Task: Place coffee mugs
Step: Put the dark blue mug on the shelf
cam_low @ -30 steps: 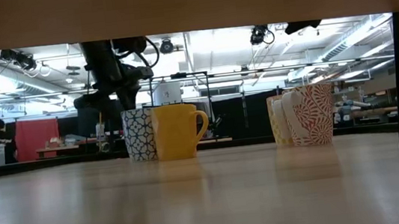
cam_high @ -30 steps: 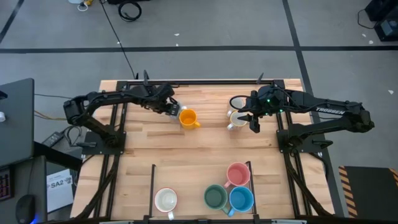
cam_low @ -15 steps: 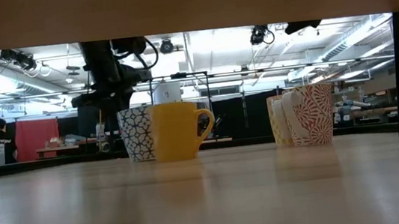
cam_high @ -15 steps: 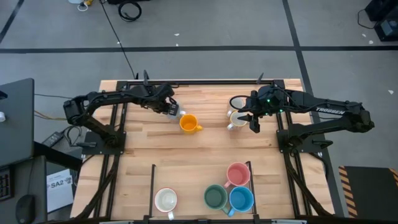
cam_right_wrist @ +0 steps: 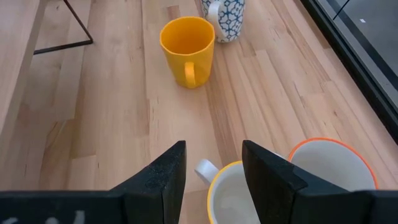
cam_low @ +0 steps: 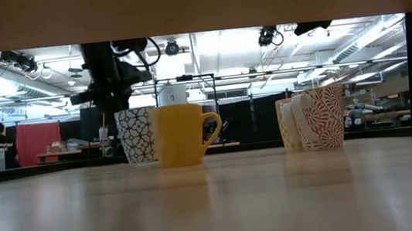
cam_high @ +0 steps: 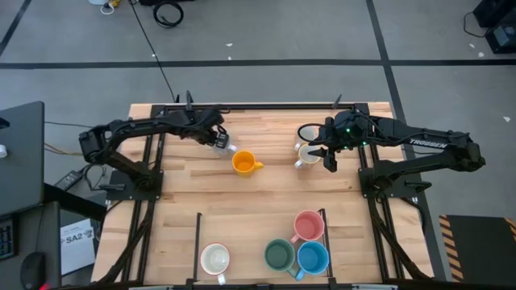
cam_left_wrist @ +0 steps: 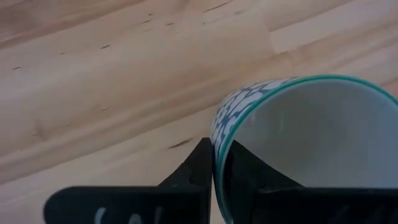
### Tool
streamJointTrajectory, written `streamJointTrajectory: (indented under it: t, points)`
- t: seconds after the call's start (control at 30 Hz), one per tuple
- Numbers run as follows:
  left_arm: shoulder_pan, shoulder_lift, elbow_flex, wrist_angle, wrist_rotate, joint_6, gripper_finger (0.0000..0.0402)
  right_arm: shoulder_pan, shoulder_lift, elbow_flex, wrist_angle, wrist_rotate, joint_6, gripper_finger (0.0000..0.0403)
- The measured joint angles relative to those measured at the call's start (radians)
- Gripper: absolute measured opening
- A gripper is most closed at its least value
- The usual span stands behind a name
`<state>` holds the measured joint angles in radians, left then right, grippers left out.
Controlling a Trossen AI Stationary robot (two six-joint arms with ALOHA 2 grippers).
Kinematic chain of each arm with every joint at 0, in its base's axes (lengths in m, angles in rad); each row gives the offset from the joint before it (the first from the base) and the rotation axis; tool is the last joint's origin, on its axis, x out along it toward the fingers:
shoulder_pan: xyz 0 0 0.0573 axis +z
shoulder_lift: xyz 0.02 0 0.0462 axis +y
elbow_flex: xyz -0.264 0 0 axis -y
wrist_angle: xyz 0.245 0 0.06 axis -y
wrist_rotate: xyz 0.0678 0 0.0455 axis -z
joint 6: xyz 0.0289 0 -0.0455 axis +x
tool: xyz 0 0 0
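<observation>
Eight upright mugs: patterned mug (cam_high: 223, 146) beside yellow mug (cam_high: 244, 162), others scattered.

Setting: a robotics lab or workshop hall. The wooden counter (cam_high: 258, 193) stands on a grey concrete floor (cam_high: 266, 32) marked with dark tape lines, cables (cam_high: 168, 13) lying loose. Beyond the counter, an open ceiling carries strip lights (cam_low: 368, 35) and rigging, with workbenches (cam_low: 393, 115) and a red panel (cam_low: 36, 142) behind.

Two mugs (cam_high: 310, 145) are set at the surface's (cam_high: 258, 201) far right, two (cam_high: 238, 157) at far centre-left, and four (cam_high: 278, 254) along the near edge.
</observation>
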<state>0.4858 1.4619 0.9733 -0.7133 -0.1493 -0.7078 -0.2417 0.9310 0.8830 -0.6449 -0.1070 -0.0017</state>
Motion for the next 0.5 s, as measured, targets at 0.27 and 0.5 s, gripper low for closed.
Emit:
streamJointTrajectory:
  t: [0.27,0.5]
  points:
    - [0.000,-0.143,0.001,-0.125,0.007,-0.001,0.0029,0.000,0.000,0.000,0.000,0.000,0.000,0.0163]
    - [-0.006,-0.327,0.001,-0.144,0.143,0.009,0.0029,0.000,0.000,0.000,0.000,0.000,0.000,0.0162]
